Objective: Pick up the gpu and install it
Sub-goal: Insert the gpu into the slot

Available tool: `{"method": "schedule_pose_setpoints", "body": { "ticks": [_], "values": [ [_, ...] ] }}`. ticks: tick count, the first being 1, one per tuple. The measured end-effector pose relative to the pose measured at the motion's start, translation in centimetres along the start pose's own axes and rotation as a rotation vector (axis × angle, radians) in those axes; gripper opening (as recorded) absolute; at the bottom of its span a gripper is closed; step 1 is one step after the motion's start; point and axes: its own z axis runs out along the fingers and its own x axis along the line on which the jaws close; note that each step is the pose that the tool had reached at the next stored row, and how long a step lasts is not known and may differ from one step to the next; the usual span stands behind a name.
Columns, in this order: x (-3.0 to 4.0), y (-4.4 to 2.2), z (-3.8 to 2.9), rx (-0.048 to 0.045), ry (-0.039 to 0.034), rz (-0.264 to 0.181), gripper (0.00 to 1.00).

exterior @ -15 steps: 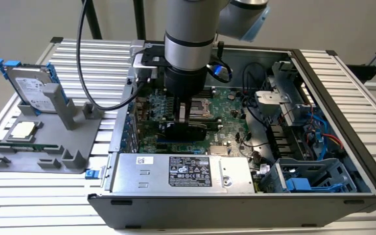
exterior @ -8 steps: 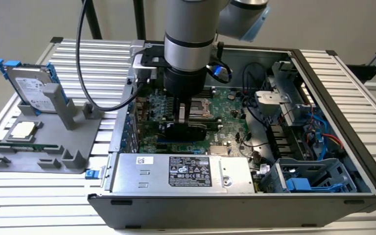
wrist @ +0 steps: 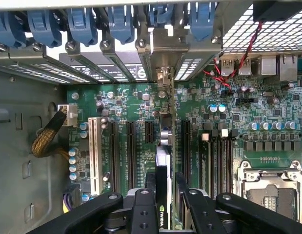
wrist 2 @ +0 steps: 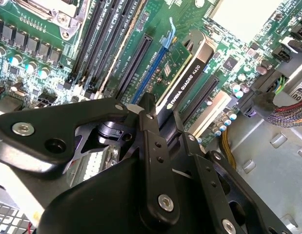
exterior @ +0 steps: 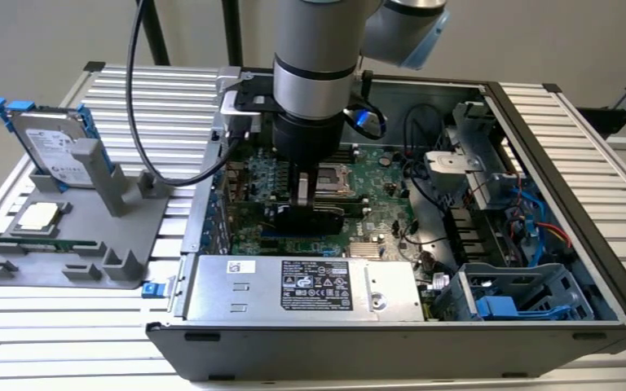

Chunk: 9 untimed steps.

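On a slatted metal workbench point(exterior: 63, 326), an open computer case point(exterior: 574, 204) lies at centre frame. The gpu point(wrist 2: 182, 87) stands on edge over the motherboard point(exterior: 384, 175), its lower edge at an expansion slot, pinched between the closed jaws of the gripper point(wrist 2: 160, 119). The pickup appears done; whether the card is fully seated cannot be told. A grey fixture point(exterior: 85, 236) at left holds a hard drive point(exterior: 52, 147).

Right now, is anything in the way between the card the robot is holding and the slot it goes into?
Nothing visible is. The tool holds the card on edge, right over the green board and lined up among the long slots. No cable or part crosses beneath it.
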Motion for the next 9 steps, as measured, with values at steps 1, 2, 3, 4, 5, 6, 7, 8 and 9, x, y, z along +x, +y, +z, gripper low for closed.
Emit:
{"method": "schedule_pose_setpoints", "body": {
  "ticks": [1, 2, 3, 4, 5, 6, 7, 8, 9],
  "values": [
    [0.0, 0.0, 0.0, 0.0, 0.0, 0.0, 0.0],
    [0.0, 0.0, 0.0, 0.0, -0.0001, 0.0, 0.0],
    [0.0, -0.01, 0.0, 0.0, 0.0001, 0.0, 0.0],
    [0.03, -0.01, 0.01, 0.0, -0.0002, 0.0, 0.0],
    [0.11, -0.01, 0.01, 0.0, -0.0004, 0.0, 0.0],
    [0.15, -0.01, 0.01, 0.0001, -0.0005, 0.0, 0.0],
    [0.17, -0.01, 0.01, 0.0, -0.0005, 0.0, 0.0],
    [0.17, -0.01, 0.01, 0.0001, -0.0005, 0.0, 0.0],
    [0.18, -0.02, 0.01, 0.0, -0.0004, 0.0, 0.0]
  ]
}}
